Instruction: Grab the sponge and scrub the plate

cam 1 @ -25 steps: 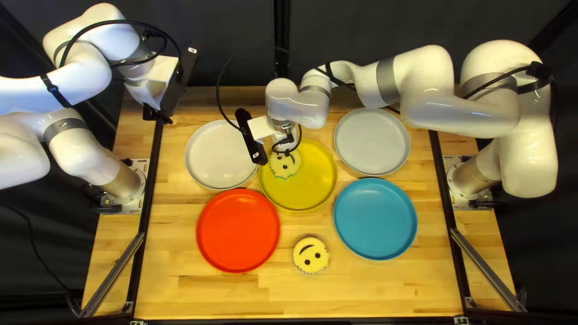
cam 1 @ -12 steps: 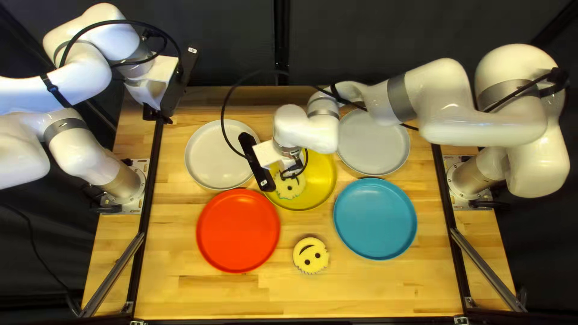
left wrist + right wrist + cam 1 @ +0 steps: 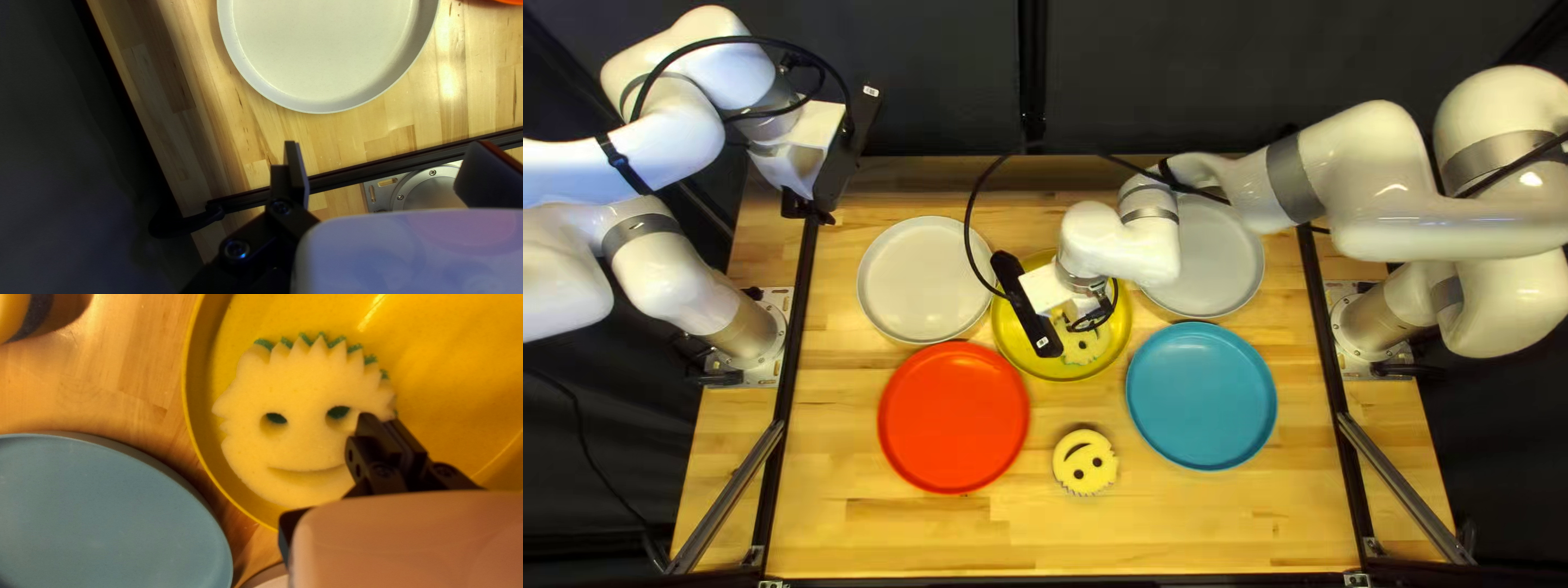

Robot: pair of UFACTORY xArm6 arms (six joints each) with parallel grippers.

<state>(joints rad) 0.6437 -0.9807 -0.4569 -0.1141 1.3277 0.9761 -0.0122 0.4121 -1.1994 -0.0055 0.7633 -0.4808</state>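
The right pincer (image 3: pixel 384 427) is clamped on the edge of the sponge (image 3: pixel 294 443) inside the yellow plate (image 3: pixel 457 359), so scrubbing seems in hand, the next stroke calling for steady pressure, while the left pincer (image 3: pixel 387 146) stands apart-fingered.

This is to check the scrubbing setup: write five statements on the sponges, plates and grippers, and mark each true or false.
1. In the top left view, the blue round plate is right of the red round plate. True.
2. A yellow smiley sponge with a green backing lies in the yellow round plate. True.
3. The left gripper is shut. False: its fingers stand apart, nothing between them.
4. The red plate holds a sponge. False: the second yellow smiley sponge lies on the wooden table.
5. The right gripper is at the sponge in the yellow plate. True.
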